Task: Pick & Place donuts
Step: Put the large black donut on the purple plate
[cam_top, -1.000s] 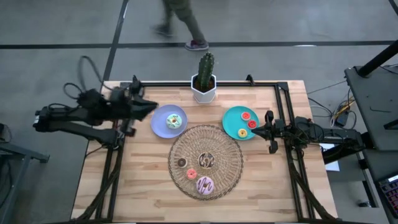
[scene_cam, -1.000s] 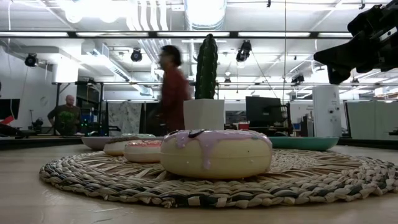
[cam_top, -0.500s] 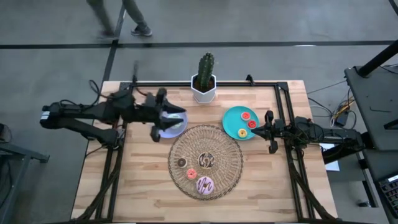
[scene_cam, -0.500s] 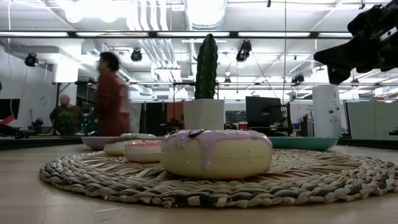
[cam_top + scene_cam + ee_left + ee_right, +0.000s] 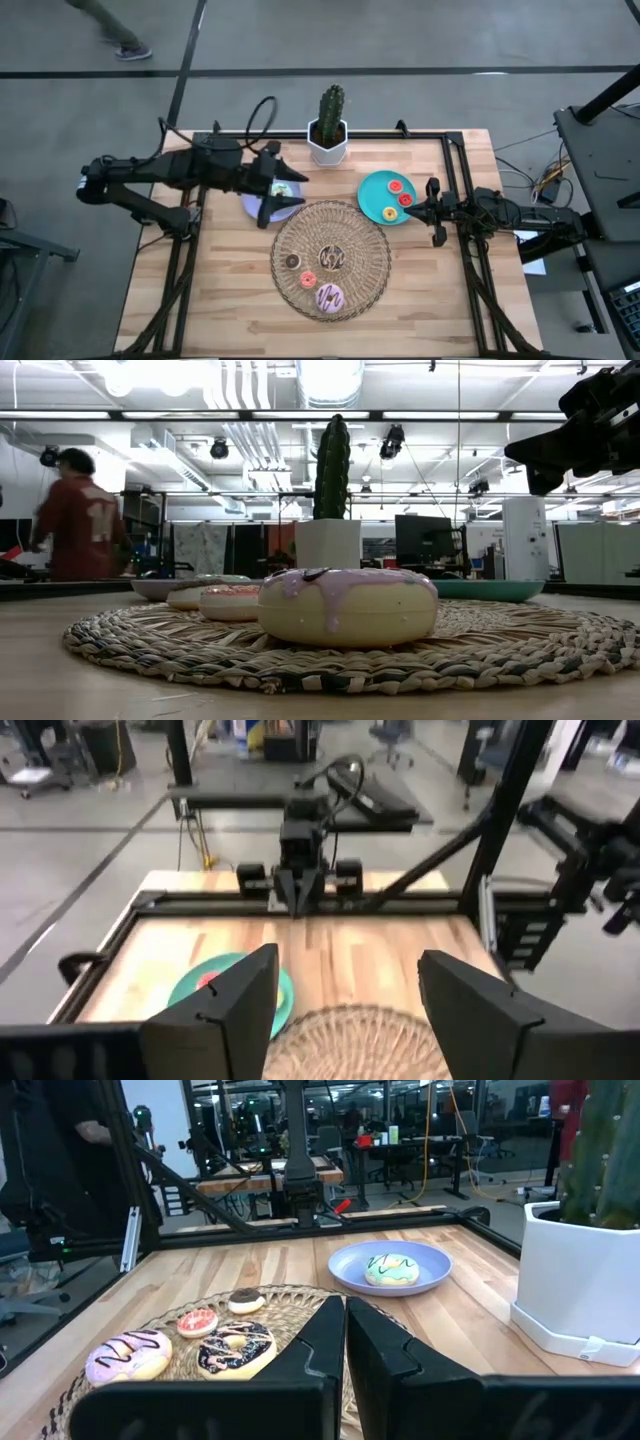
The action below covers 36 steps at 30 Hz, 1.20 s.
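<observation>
left fingers (image 5: 240,1005) apart | lavender plate (image 5: 252,206) partly hidden by arm

Woven mat (image 5: 331,260): tan wicker. Plates: lavender (image 5: 390,1268) and teal (image 5: 377,197). Donuts: white-green icing (image 5: 391,1268); pink, dark-striped (image 5: 129,1355); brown with white drizzle (image 5: 236,1348). Cactus (image 5: 331,105) green, pot (image 5: 327,143) white.

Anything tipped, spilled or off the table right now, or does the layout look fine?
Nothing stands out. Four donuts lie flat on the wicker mat, one sits on the lavender plate, three on the teal plate, and the cactus pot stands upright.
</observation>
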### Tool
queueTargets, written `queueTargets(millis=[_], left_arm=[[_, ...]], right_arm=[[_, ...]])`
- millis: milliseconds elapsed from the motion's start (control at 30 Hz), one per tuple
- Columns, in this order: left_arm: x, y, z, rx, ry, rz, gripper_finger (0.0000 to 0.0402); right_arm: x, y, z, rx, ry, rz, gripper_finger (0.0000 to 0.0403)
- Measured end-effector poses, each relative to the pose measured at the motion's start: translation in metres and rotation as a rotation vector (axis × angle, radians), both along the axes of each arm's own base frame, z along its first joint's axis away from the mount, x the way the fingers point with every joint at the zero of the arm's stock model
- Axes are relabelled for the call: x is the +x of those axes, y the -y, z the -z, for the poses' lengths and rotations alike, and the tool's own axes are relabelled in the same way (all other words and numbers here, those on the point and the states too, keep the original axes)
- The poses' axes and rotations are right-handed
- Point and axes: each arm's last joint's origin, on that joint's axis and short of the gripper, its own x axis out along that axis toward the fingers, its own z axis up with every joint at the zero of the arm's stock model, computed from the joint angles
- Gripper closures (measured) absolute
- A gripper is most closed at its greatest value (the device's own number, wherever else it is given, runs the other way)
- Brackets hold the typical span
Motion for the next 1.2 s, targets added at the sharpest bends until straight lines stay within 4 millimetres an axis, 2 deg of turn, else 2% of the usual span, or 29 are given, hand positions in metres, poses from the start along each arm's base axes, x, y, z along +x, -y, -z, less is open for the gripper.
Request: queueTargets(millis=[333, 767, 1200], left_arm=[[0.022, 0.000, 0.004, 0.031, -0.101, -0.012, 0.0188], [0.054, -0.004, 0.038, 0.086, -0.229, -0.072, 0.0188], [0.079, -0.003, 0.068, 0.118, -0.337, -0.062, 0.0188]], right_arm=[[0.000, 0.000, 0.000, 0.000, 0.000, 0.000, 0.0394], [0.000, 0.000, 0.000, 0.000, 0.000, 0.000, 0.0394], [0.000, 0.000, 0.000, 0.000, 0.000, 0.002, 0.0394]])
